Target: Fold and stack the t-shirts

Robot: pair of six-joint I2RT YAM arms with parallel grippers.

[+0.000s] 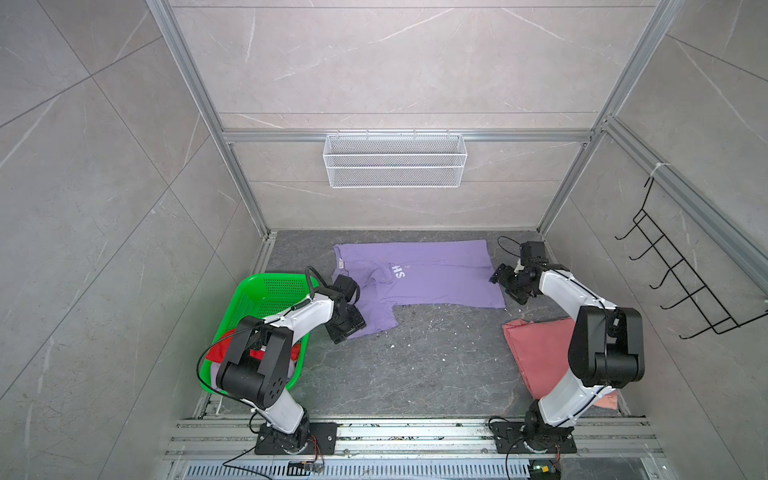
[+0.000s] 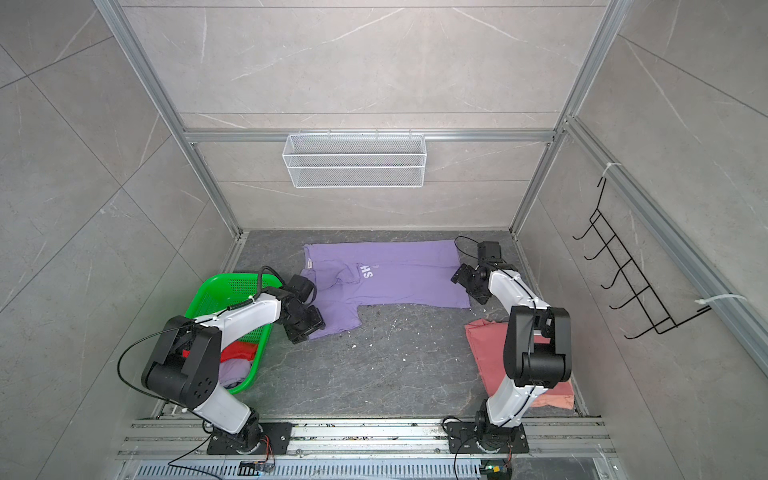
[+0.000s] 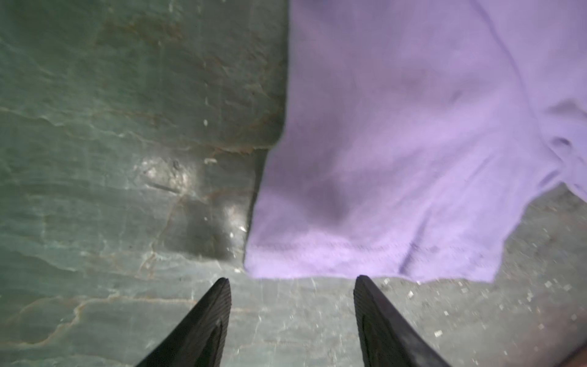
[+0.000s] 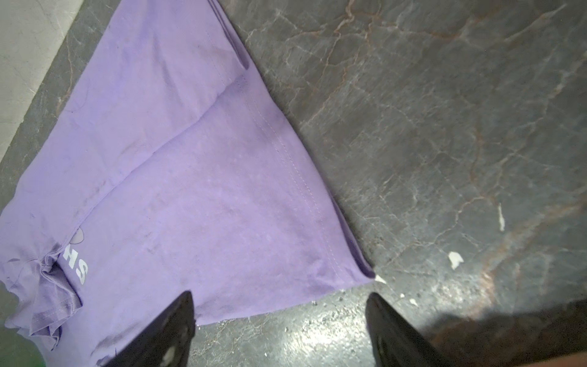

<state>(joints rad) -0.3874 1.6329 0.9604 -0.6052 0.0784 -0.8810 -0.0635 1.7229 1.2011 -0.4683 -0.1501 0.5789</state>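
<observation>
The left gripper (image 3: 292,282) is hovering with jaws apart and empty, just short of a sleeve hem of the lavender cotton t-shirt with white print (image 1: 432,274), which is lying spread on the dark marbled tabletop (image 1: 415,365). The right gripper (image 4: 279,298) is also standing apart and empty at that shirt's bottom corner, near the folded salmon-pink t-shirt (image 1: 540,353).

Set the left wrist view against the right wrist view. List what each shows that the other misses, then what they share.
Left wrist only: a sleeve, its stitched edge just ahead of the open left gripper, which holds nothing.
Right wrist only: the white SH print, a bunched fold beside it, the hem corner, and the open right gripper straddling the cloth's edge.
Both: the lavender shirt, the dark stone table, and white flecks on it.
</observation>
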